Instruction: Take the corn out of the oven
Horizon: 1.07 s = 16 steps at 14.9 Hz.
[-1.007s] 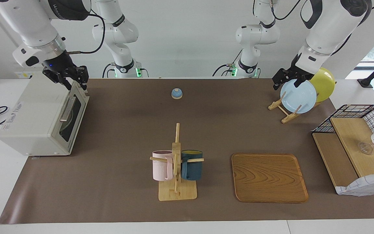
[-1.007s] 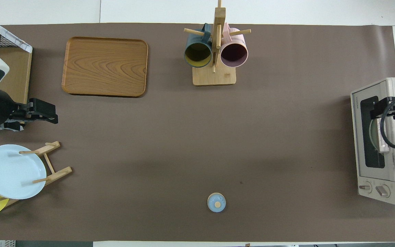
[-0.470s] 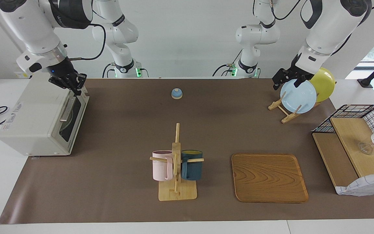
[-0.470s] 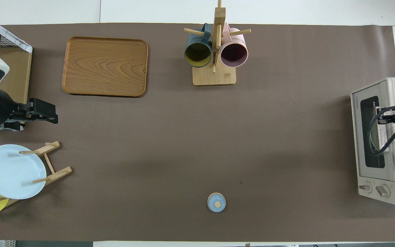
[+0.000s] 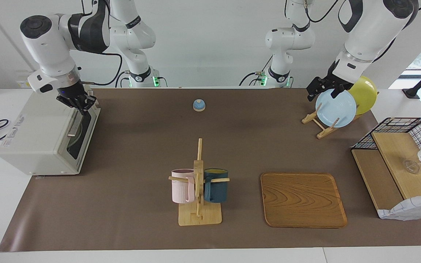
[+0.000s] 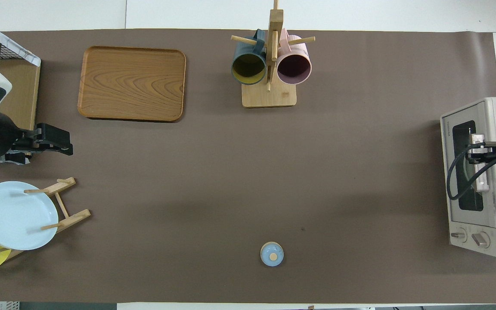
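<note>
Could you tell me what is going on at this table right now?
The right pincer is down at the top edge of the oven door, by its handle. The door is shut and no corn can be seen through the glass, so taking it out has not begun. The left arm waits with the left pincer over the plate rack, holding nothing. The wooden tray and the mug stand sit farther from the robots.

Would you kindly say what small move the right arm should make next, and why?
Probably pull the handle down and outward: the oven door looks shut, the right pincer sits at the door's top edge, and no corn shows.
</note>
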Motion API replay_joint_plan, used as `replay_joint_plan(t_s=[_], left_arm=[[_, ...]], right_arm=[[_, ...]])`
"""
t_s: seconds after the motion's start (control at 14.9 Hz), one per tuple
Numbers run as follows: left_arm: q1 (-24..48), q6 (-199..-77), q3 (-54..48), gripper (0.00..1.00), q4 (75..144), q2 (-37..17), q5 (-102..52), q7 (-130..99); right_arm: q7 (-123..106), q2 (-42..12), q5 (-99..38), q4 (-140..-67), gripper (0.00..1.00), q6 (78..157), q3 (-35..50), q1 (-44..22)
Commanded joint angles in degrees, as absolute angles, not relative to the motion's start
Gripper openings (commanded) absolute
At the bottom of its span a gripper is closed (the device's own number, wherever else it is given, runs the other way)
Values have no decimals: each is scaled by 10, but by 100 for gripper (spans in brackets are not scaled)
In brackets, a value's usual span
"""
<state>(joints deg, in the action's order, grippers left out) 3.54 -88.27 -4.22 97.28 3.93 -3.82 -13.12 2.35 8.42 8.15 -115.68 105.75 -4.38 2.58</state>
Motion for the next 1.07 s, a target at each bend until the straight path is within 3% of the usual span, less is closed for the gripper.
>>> replay_joint_plan(t_s=[0.0, 1.01], left_arm=[[29, -896, -47, 100, 991, 55, -40, -137], [29, -896, -47, 100, 991, 54, -40, -137]], right_arm=[[31, 87, 94, -1179, 0, 1075, -40, 38], [29, 58, 98, -1201, 0, 1129, -40, 71]])
